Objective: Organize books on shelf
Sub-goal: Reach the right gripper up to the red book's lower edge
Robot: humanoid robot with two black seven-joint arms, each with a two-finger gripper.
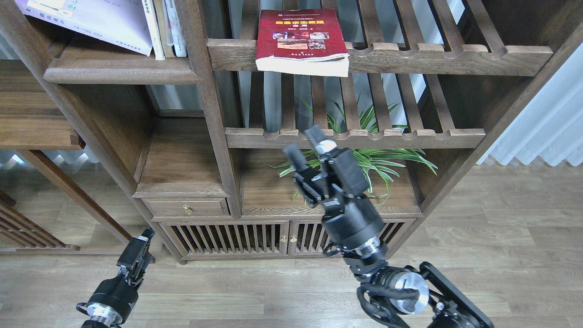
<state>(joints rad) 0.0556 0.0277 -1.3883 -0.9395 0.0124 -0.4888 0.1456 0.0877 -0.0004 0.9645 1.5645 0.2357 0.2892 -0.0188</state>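
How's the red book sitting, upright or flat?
Flat. The dark red book lies cover-up on the upper slatted rack, its page edge overhanging the scalloped front rail.

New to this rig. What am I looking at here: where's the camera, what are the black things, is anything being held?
One picture, taken from the robot's own head, looking forward and down at a tall dark-brown wooden bookcase.

The two black things are its arms. The right gripper is raised in front of the lower slatted rack, its jaws apart and holding nothing. The left gripper hangs low near the wooden floor; it is too small and dark to tell whether it is open.

A dark red paperback with a yellow title and small photos lies flat on the upper slatted rack, its near edge overhanging the front rail. At top left, a pale lavender-white paperback leans on the solid flat shelf board beside a few upright books. A green spider plant sits behind the right gripper.
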